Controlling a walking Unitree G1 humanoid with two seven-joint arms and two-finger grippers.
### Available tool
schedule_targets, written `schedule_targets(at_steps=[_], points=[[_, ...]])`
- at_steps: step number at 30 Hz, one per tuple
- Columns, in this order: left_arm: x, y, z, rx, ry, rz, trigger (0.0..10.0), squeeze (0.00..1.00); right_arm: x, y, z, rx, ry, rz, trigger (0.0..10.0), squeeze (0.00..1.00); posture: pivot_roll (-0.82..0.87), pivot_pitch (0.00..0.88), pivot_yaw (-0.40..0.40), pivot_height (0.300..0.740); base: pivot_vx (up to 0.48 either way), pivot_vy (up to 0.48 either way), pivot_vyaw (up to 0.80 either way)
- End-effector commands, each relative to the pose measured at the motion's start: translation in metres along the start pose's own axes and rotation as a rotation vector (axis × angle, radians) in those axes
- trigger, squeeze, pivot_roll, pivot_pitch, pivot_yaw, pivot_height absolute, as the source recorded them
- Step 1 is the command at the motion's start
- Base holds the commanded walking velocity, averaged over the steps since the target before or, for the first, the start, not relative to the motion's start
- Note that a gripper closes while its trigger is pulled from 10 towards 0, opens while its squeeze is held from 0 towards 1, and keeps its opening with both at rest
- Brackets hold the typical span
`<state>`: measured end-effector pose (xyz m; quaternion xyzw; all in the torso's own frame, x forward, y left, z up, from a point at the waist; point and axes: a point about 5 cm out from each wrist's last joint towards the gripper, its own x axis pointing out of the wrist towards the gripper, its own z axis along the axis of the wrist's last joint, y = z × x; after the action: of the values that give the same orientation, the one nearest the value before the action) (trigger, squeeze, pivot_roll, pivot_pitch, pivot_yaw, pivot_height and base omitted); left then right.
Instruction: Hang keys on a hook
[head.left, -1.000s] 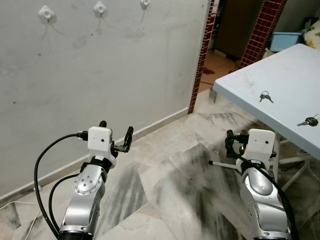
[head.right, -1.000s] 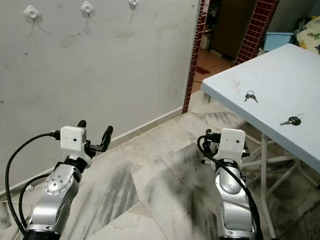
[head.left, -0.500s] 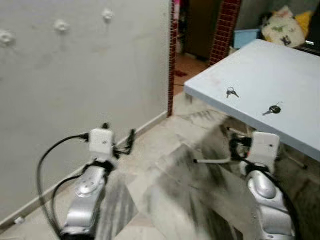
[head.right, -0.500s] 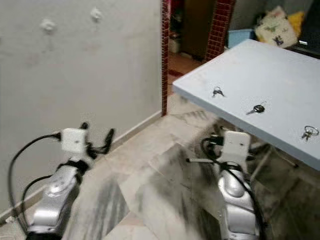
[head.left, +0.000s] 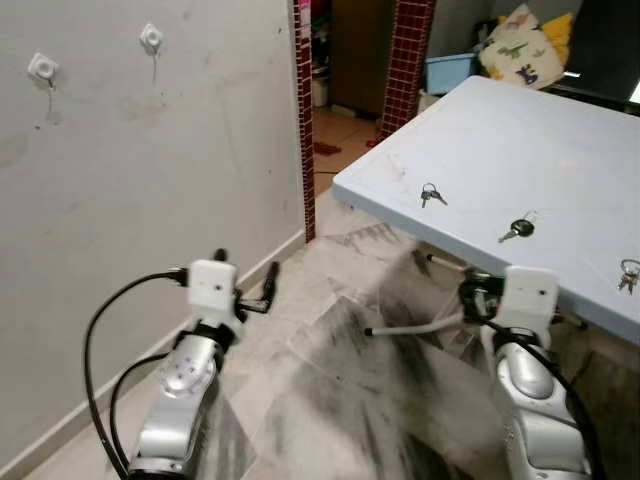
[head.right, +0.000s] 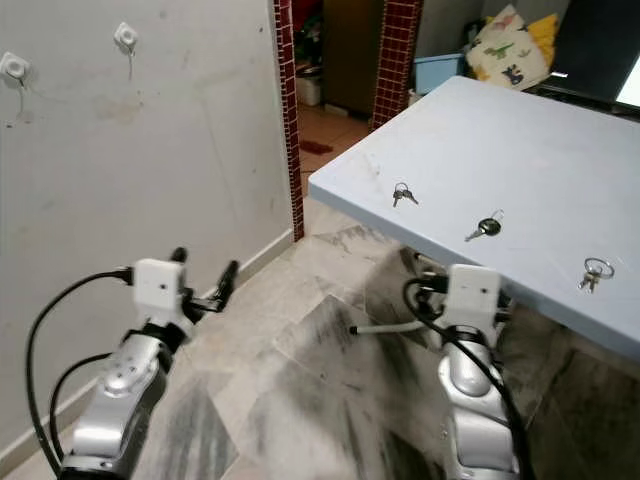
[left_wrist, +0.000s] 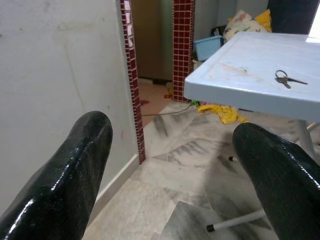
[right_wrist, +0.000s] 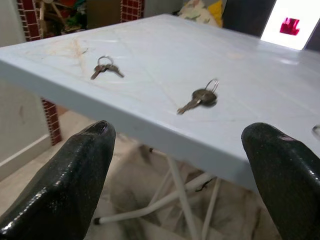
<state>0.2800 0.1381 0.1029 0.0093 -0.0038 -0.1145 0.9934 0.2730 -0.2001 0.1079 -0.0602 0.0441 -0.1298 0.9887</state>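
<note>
Camera swung right | third keys (head.right: 594, 272) revealed | hooks (head.left: 42, 68) edge-cut

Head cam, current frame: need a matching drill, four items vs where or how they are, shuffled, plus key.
Items
1. wall hooks
2. black-headed key
3. left gripper
4. pillow

Places or states
A. open, above the floor beside the wall
B. lying on the pale blue table, between two other key sets
C. fixed high on the grey wall
D. beyond the table's far edge

Pairs: 1-C, 2-B, 3-A, 4-D
</note>
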Motion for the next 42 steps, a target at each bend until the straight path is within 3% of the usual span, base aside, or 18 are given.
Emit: schedule_targets(at_steps=[1,9,33,42], points=[[-0.004,0.011,-0.001,0.017,0.017,0.036,10.0,0.00,-0.001,0.011,0.005,0.021,-0.010,0.039,10.0,0.00,-0.08,0.015,0.023,0.740,0.000,0.000,0.00],[0.000,0.011,0.005,0.011,-0.004,0.029,10.0,0.00,0.000,0.017,0.012,0.036,-0.036,0.070,10.0,0.00,-0.07,0.014,0.022,0.740,0.000,0.000,0.00],[0.001,0.009,0.006,0.009,-0.010,0.018,10.0,0.00,0.004,0.017,0.011,0.033,-0.027,0.082,10.0,0.00,-0.07,0.004,0.012,0.740,0.212,0.000,-0.77],[-0.001,0.008,0.003,0.008,-0.004,0.012,10.0,0.00,0.003,0.017,0.013,0.021,-0.038,0.091,10.0,0.00,-0.07,0.003,0.008,0.740,0.029,0.000,-0.05]])
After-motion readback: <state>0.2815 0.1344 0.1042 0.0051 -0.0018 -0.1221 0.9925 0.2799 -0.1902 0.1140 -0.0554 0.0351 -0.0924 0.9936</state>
